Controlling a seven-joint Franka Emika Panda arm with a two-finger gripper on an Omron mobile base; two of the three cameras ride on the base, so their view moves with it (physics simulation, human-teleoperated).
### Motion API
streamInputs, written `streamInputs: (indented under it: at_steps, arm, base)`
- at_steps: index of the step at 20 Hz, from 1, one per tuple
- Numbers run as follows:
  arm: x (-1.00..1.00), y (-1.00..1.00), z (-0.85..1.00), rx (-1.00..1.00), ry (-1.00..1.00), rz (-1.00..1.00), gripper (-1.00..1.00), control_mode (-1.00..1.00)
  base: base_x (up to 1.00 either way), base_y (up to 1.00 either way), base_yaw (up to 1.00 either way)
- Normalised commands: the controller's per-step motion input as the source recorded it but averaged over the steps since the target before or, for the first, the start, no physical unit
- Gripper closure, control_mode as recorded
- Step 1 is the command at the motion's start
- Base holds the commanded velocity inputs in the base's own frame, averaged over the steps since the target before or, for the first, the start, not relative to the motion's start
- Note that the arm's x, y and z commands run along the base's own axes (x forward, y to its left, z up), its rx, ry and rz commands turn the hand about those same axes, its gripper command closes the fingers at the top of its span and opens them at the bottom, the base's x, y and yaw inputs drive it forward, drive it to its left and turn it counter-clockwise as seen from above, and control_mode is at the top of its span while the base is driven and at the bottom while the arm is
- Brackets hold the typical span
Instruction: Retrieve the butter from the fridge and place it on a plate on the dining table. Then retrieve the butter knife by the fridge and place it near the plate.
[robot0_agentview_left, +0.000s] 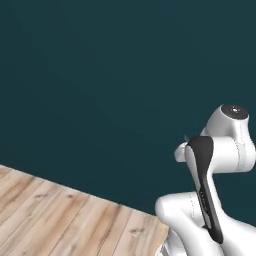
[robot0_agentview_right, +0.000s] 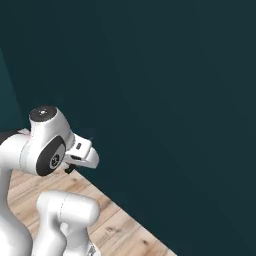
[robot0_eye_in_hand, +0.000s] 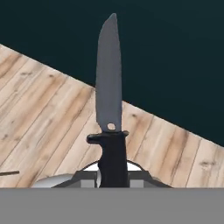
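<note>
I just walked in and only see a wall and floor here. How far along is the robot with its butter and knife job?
In hand: the butter knife is gripped by its handle, blade pointing away from the hand over the wooden floor. Fetching it looks done. Left: laying it near the plate. These pictures cannot say whether the butter step is done.

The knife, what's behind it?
Behind the knife is a wooden floor and a dark teal wall. The gripper holds its handle. The strip of floor and wall straight behind the knife is covered.
</note>
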Motion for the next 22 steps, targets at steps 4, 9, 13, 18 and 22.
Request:
streamInputs:
  at_steps: [4,9,13,18,22]
  arm:
    - [0.0,0.0,0.0,0.0,0.0,0.0,1.0,1.0]
    - [0.0,0.0,0.0,0.0,0.0,0.0,1.0,1.0]
    - [0.0,0.0,0.0,0.0,0.0,0.0,1.0,1.0]
    - [0.0,0.0,0.0,0.0,0.0,0.0,1.0,1.0]
    - [0.0,0.0,0.0,0.0,0.0,0.0,1.0,1.0]
  base:
    - [0.85,-0.03,0.72]
    - [0.72,0.0,0.72]
    - [0.78,0.0,0.73]
    - [0.88,-0.03,0.69]
    - [0.91,-0.08,0.66]
